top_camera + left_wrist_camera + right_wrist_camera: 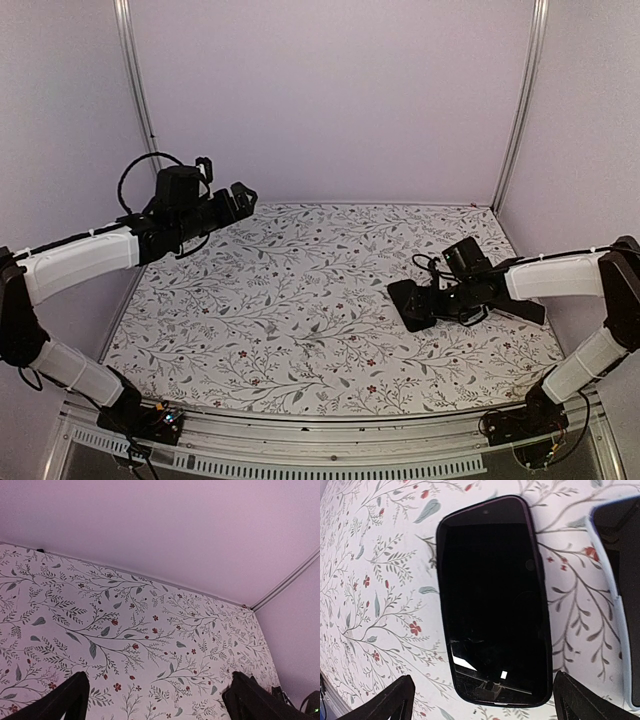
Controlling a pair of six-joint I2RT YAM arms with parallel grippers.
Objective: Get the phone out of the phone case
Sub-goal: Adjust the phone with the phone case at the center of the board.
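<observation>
Right gripper (480,706) is hanging wide open over the black phone case (492,600), which is lying flat mid-frame on the table (370,555). Can't tell if the phone is inside. A pale-blue-edged slab (620,545) is sitting just right of it. Left gripper (157,702) is hovering wide open.

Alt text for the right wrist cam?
A black phone case lies flat on the floral tablecloth, glossy dark face up; whether anything is inside is unclear. The open right end effector shows its fingertips at the bottom corners, either side of the case's end. A dark item with a pale blue rim is cropped at right.
</observation>
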